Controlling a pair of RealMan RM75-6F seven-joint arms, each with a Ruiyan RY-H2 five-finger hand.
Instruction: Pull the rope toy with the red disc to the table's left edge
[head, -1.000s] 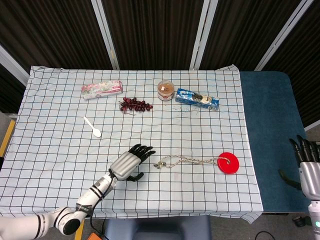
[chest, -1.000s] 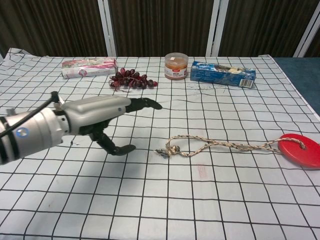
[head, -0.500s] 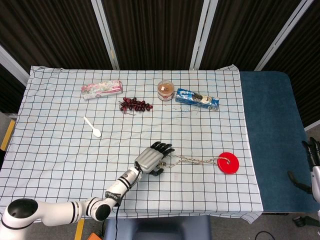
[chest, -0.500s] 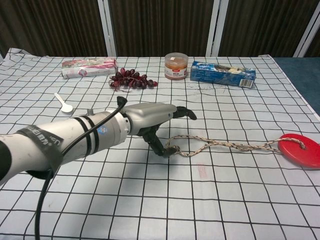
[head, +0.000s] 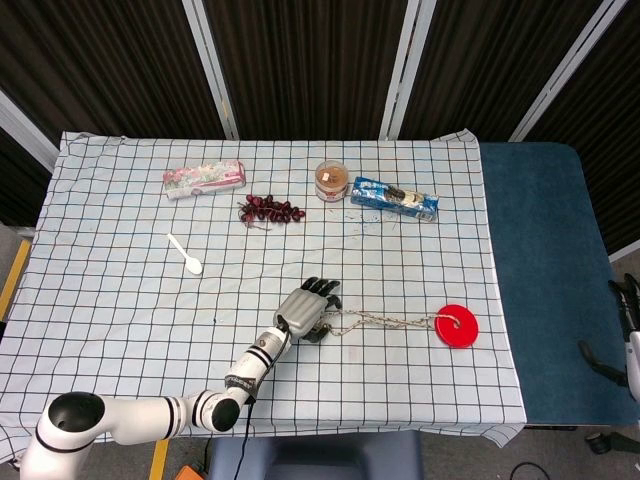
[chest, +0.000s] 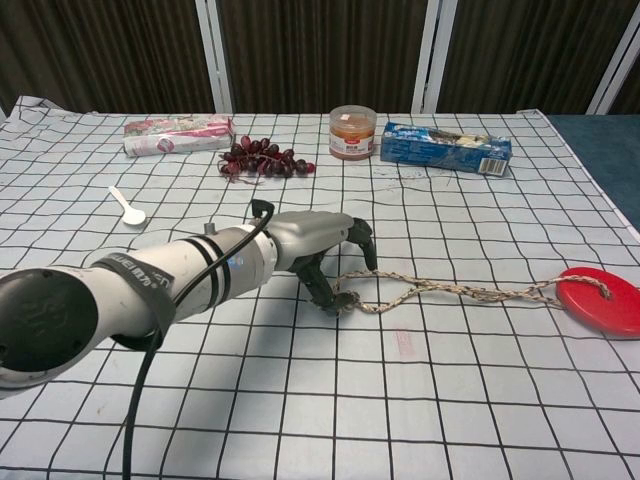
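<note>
The rope toy's beige rope (head: 385, 321) (chest: 450, 288) lies on the checked cloth, running right to its red disc (head: 458, 326) (chest: 600, 300) near the cloth's right edge. My left hand (head: 308, 310) (chest: 315, 240) sits over the rope's knotted left end. Its fingers curl down onto the small loop and its thumb touches the knot. Whether the rope is truly pinched does not show. Only a sliver of my right hand (head: 630, 330) appears at the far right, off the table, fingers apart and holding nothing.
Along the back stand a pink tissue pack (head: 204, 179), dark grapes (head: 270, 209), a small jar (head: 331, 180) and a blue packet (head: 394, 198). A white spoon (head: 186, 255) lies at the left. The bare blue tabletop (head: 540, 280) extends right of the cloth.
My left hand has travelled right to the rope's knotted end, and its fingers have curled down over it. The rope and disc have not shifted. My right hand has slid further out of view.
</note>
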